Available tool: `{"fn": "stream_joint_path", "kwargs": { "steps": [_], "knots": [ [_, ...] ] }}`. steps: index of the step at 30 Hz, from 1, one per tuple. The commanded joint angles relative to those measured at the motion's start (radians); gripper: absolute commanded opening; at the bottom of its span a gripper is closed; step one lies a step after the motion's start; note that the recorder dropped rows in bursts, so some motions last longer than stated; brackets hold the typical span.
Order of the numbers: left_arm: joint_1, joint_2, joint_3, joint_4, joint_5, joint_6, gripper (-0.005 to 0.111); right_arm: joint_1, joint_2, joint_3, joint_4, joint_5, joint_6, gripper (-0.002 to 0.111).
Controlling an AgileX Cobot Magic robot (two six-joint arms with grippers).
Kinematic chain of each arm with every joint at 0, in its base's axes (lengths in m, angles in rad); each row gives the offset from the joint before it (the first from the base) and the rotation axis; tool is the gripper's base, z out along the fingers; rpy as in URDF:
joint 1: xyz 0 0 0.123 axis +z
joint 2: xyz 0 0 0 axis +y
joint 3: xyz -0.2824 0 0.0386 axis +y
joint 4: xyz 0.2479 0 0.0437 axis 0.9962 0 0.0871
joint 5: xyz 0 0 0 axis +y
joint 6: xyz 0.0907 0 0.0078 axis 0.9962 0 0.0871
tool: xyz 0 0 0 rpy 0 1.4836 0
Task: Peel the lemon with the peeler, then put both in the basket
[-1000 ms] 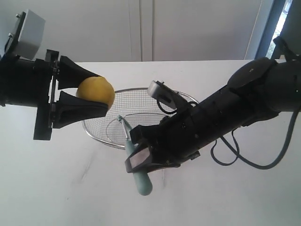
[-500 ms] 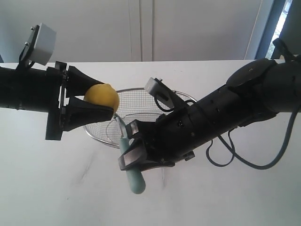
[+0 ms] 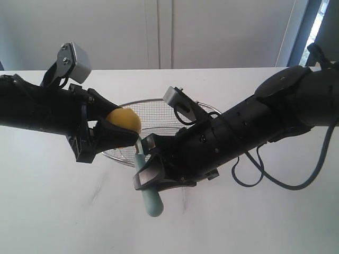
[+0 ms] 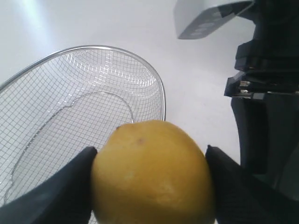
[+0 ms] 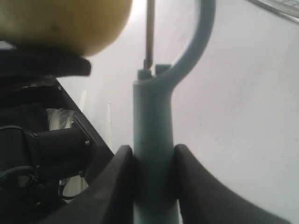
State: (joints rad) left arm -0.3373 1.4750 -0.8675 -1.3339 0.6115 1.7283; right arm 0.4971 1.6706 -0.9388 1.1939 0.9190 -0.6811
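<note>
Left gripper (image 3: 123, 129) is clamped on the lemon (image 3: 127, 119), one black finger on each side. In the left wrist view both pads (image 4: 60, 191) press against the yellow skin (image 4: 152, 175), and the fruit fills the gap between them. No peeled strip shows on the skin in view; no sticker visible from these angles.

The lemon is held in the air over the basket (image 3: 159, 100), above its left end as the exterior view shows it. It is off the mesh.

Right gripper (image 3: 151, 177) is closed on the peeler (image 3: 149, 196), gripping the teal handle partway along. In the right wrist view the fingers (image 5: 117, 177) squeeze the handle (image 5: 152, 140) from both sides. The handle end sticks out below the jaws, and the curved head and metal blade point up toward the lemon.

The peeler sits just in front of the basket's near rim, off the table (image 3: 238, 222), with its head right beside the lemon's underside. Blade to skin: very close, but actual contact cannot be told from either view.

The basket rests on the white table between the two arms, and the mesh holds nothing that shows (image 4: 117, 49).
</note>
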Motion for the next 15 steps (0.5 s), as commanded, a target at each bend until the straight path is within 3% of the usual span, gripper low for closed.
{"fn": "stream_joint_path", "kwargs": {
  "steps": [1, 15],
  "knots": [
    [-0.007, -0.031, 0.002, 0.01, 0.001, 0.007, 0.0, 0.0, 0.0, -0.007, 0.013, -0.001, -0.014, 0.0],
    [-0.007, -0.031, 0.002, -0.004, 0.003, 0.007, 0.0, -0.036, -0.004, -0.007, 0.013, -0.021, -0.014, 0.0]
  ]
}}
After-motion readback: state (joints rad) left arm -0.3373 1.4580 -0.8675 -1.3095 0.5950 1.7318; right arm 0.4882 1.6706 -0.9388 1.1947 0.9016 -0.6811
